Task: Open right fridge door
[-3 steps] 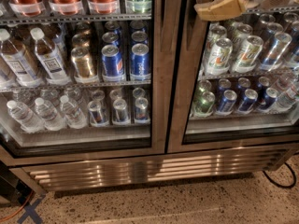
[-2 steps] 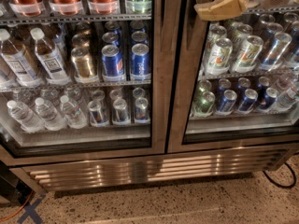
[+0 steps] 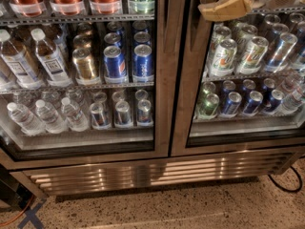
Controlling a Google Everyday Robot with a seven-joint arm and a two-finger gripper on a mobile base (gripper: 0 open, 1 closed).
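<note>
Gripper (image 3: 223, 7) at top, in front of right fridge door (image 3: 184, 89) near inner frame edge; grip state cannot tell. Door shut.

White gripper (image 3: 213, 6), tan-tipped; top right

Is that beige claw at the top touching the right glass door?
Cannot tell. The camera view shows the gripper overlapping the right fridge door near its top, but neither contact nor gap shows plainly.
</note>
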